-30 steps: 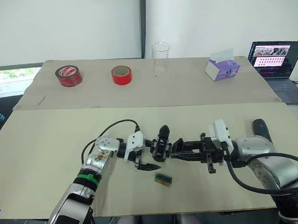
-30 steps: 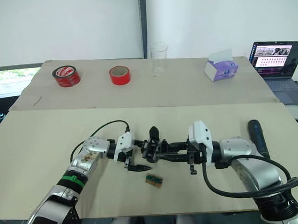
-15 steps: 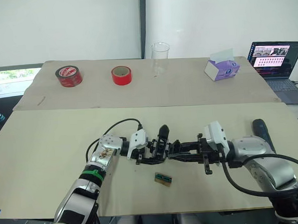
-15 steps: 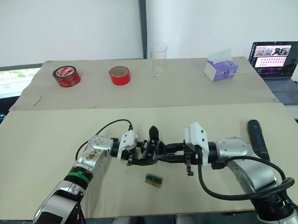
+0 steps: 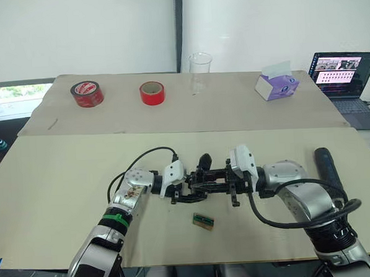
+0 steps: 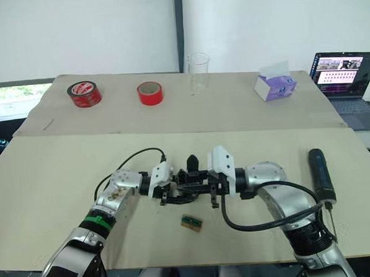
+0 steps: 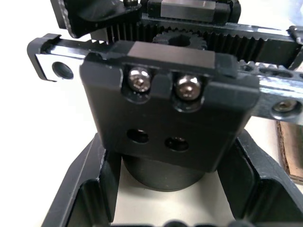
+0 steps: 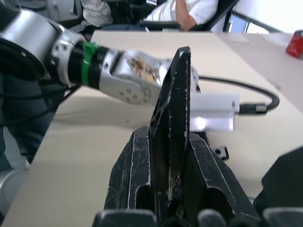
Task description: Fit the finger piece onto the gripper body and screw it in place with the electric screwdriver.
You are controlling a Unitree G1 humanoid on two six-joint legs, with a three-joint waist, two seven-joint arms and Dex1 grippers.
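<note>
Centrally on the beige surface [image 5: 51, 183] sits the gripper body [image 5: 202, 175], hemmed in by both arms: the left gripper [image 5: 182, 187] has its jaws spread around the body's base, while the right gripper [image 5: 207, 179] has its jaws clamped on the finger piece [image 8: 171, 127], held against the body. Just in front of the body lies a small green-and-brown block [image 5: 203, 221]. Just beyond the right arm lies the electric screwdriver [image 6: 319, 173], near the surface's edge
</note>
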